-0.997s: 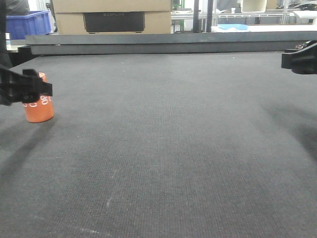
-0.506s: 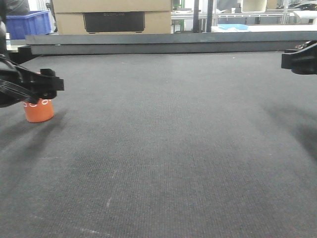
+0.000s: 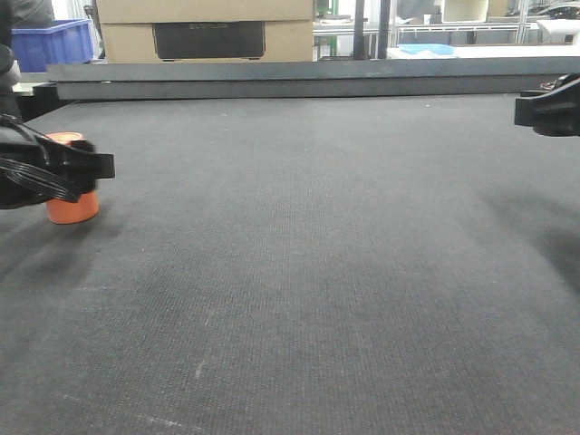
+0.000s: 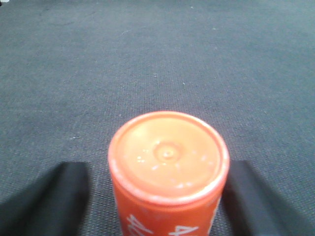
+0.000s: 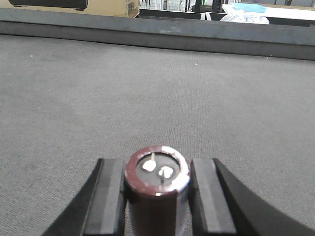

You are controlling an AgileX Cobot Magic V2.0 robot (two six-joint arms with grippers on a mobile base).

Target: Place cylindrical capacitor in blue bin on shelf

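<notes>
An orange cylindrical capacitor (image 3: 72, 207) with white print stands upright at the left of the dark mat; its round top shows in the lower middle of the left wrist view (image 4: 168, 155). My left gripper (image 3: 91, 168) is open and straddles it (image 4: 167, 196). A gap shows at the left finger (image 4: 54, 196), and the right finger sits close to the can. My right gripper (image 5: 156, 196) is shut on a dark maroon cylindrical capacitor (image 5: 157, 172) with two metal terminals on top. It holds this above the mat at the far right edge of the front view (image 3: 544, 111). The steel shelf is not in view.
The dark textured mat (image 3: 308, 272) ends at a raised grey bar along the back (image 3: 299, 80). Behind the bar stand a cardboard box (image 3: 208, 36) and a blue bin (image 3: 54, 43) at the far left. Metal frames show at the far upper right (image 3: 453, 27).
My left gripper has moved forward around the orange capacitor and dropped slightly, so the capacitor's top now shows above it. The orange capacitor and my right gripper have not moved.
</notes>
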